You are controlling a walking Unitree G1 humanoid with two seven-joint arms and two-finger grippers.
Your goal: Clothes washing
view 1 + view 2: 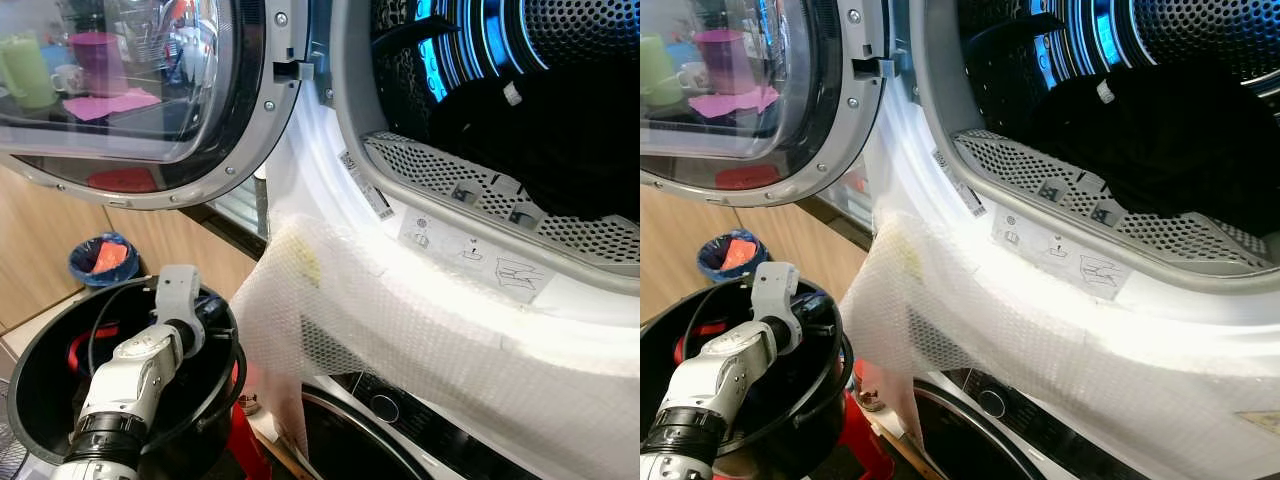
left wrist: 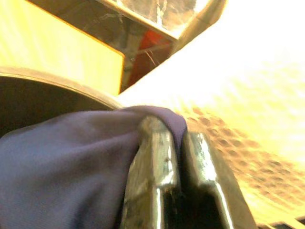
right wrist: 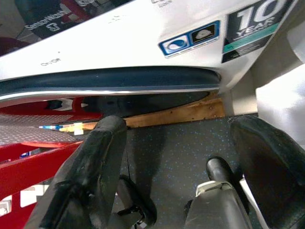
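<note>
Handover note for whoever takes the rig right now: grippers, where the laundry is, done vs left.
Left gripper: shut on a dark blue garment, lifting it out of the black bucket at the robot's left.
Right gripper: open, holding nothing, low by the floor in front of the lower machine.
Upper machine: door swung open, dark clothes already lying in the drum. Bubble wrap hangs over the front below the opening.
Done: some clothes loaded, next garment gripped.
Left: finish lifting it out of the bucket, put it in the drum, check the bucket for more, close the door.
</note>
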